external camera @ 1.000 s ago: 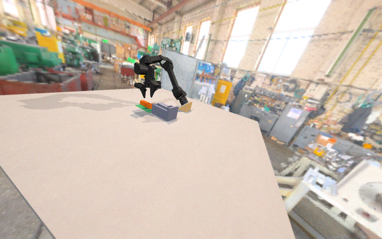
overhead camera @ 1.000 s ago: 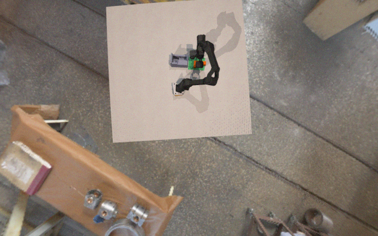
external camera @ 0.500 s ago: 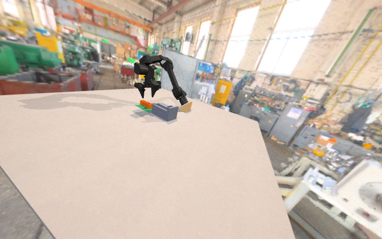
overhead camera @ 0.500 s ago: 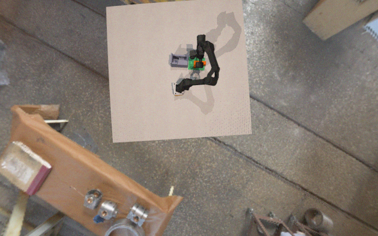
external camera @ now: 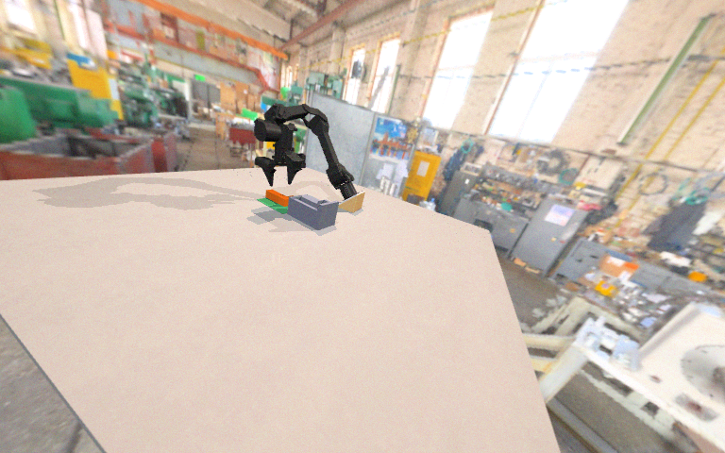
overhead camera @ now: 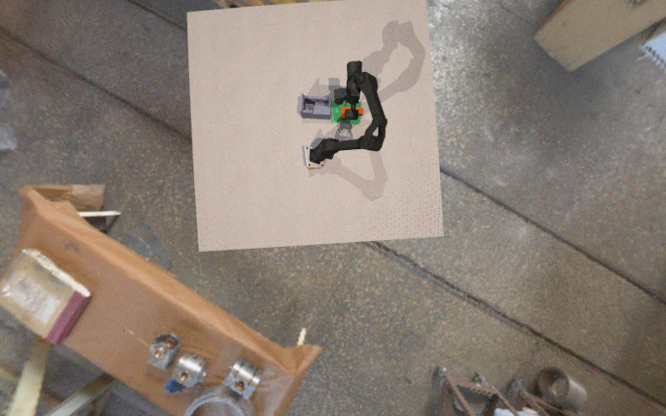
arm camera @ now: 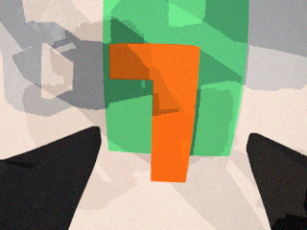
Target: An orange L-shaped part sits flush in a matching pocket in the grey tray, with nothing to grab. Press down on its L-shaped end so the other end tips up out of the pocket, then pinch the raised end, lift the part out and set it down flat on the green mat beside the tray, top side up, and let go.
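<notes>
The orange L-shaped part [overhead camera: 344, 111] [external camera: 277, 196] [arm camera: 168, 144] lies flat on the green mat [overhead camera: 336, 118] [external camera: 278, 208] [arm camera: 127, 129], its L-shaped outline facing up. In the wrist view its short leg is at the far end and points left, and the plain end of its long bar sticks out past the mat's near edge. My gripper [external camera: 280, 184] [arm camera: 176, 138] is open and empty above the part, with one fingertip on either side of the bar and apart from it. The grey tray [overhead camera: 316, 116] [external camera: 312, 213] stands beside the mat with its pocket empty.
The arm's base plate [overhead camera: 308, 157] [external camera: 352, 202] stands on the beige table top [overhead camera: 245, 196] [external camera: 267, 320], on the side of the tray and mat. The arm curves round the mat's outer side. Its shadows fall across the mat and table.
</notes>
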Controlling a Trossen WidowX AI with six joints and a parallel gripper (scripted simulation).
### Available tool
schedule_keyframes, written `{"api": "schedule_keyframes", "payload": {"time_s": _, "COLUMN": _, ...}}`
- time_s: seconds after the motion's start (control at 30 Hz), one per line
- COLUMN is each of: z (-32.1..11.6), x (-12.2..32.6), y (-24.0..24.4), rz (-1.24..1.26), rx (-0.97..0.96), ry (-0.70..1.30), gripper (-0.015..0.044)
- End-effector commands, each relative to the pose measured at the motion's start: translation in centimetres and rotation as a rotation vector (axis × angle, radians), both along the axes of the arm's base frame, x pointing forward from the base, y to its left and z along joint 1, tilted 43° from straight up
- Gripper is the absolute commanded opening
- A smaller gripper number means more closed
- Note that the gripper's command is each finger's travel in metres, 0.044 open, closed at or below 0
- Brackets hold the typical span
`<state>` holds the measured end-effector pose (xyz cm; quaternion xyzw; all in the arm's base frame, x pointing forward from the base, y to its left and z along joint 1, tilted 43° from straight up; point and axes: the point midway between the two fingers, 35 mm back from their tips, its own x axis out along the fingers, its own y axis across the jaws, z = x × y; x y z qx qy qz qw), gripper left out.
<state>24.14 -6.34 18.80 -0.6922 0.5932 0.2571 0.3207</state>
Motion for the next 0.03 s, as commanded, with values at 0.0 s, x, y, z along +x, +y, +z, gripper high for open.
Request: {"api": "schedule_keyframes", "payload": {"time_s": 0.0, "z": 0.0, "x": 0.0, "y": 0.0, "rz": 0.0, "rx": 0.0, "ry": 0.0, "gripper": 0.04}}
